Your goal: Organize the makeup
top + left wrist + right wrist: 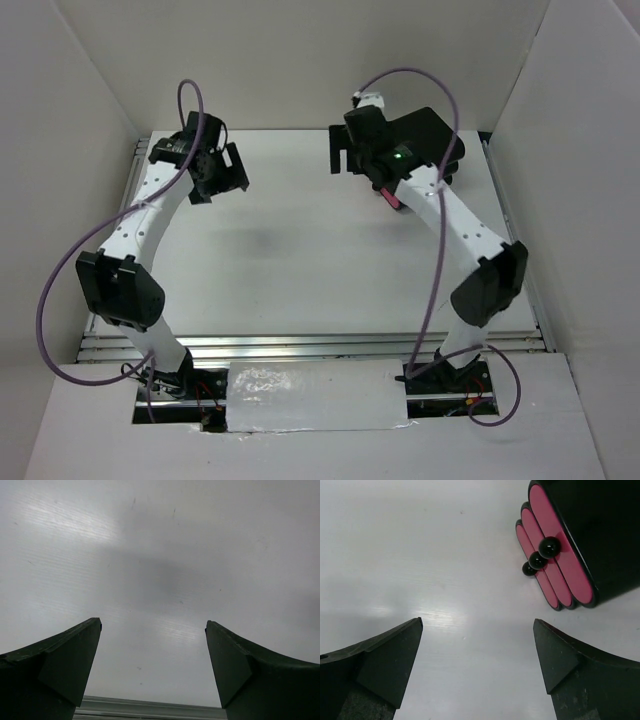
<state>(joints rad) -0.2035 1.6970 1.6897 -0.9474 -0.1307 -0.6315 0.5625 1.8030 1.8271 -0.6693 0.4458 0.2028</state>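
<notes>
No makeup shows in any view. My left gripper (225, 172) hangs over the far left of the white table (300, 260). It is open, and the left wrist view has only bare table between its fingers (153, 622). At the far right, my right gripper (343, 152) is open too, with nothing between its fingers (477, 621). A black box with three pink drawers (555, 555) stands just ahead and to the right of those fingertips. All three drawers are pushed in, each with a small black knob. From above, the box (435, 130) is partly hidden under the right arm.
White walls (90, 120) close the table in on the left, back and right. An aluminium rail (300, 347) runs along the near edge by the arm bases. The same rail shows at the bottom of the left wrist view (150, 709).
</notes>
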